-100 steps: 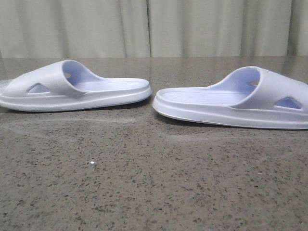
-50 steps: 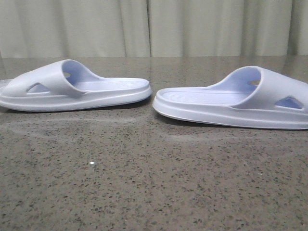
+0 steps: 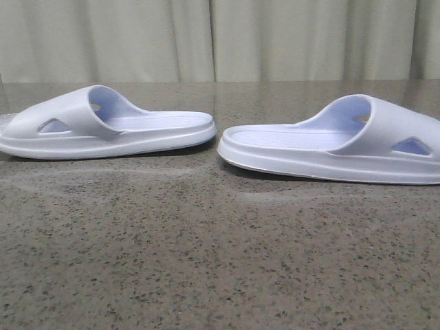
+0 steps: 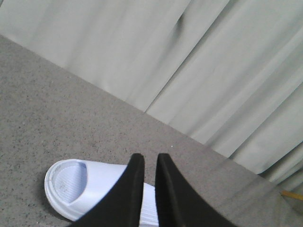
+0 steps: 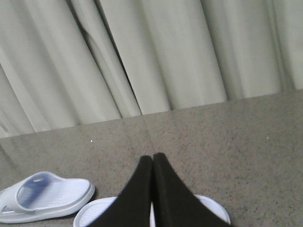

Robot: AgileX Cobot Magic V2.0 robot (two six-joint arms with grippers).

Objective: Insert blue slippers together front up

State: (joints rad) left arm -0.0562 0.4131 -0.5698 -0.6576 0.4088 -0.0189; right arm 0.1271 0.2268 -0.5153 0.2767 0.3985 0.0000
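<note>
Slippers lie heel to heel across the desk (image 3: 206, 261): left slipper (image 3: 103, 127), right slipper (image 3: 337, 148), long axes left-right. Left tool (image 4: 150, 163) narrowly parted, right tool (image 5: 152, 161) pinched empty; each hangs over its own slipper.

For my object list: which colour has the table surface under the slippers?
Speckled grey-brown stone with dark flecks on the table surface; clearest in the front view.
</note>
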